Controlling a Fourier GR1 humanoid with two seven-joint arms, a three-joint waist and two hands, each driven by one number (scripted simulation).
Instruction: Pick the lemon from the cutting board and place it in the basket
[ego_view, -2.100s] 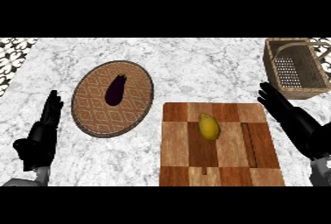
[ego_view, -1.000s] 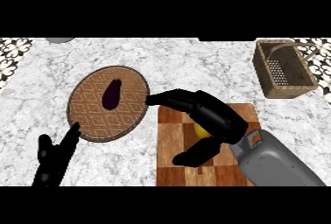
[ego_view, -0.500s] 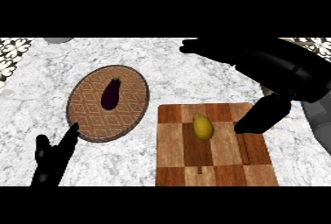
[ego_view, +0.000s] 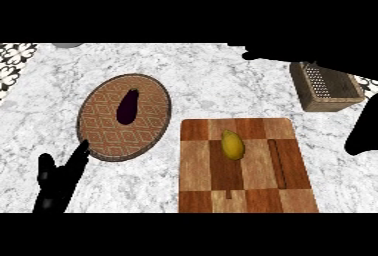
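Single head view.
It looks steeply down on the marble worktop (ego_view: 221, 85), close, cutting board (ego_view: 258, 192) nearest.

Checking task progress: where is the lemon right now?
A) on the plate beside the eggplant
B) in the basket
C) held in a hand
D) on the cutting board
D: the lemon lies on the cutting board, well apart from the basket.

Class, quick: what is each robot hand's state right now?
Left robot hand: open, holding nothing.
Right robot hand: cannot be told; lemon lies on the board.
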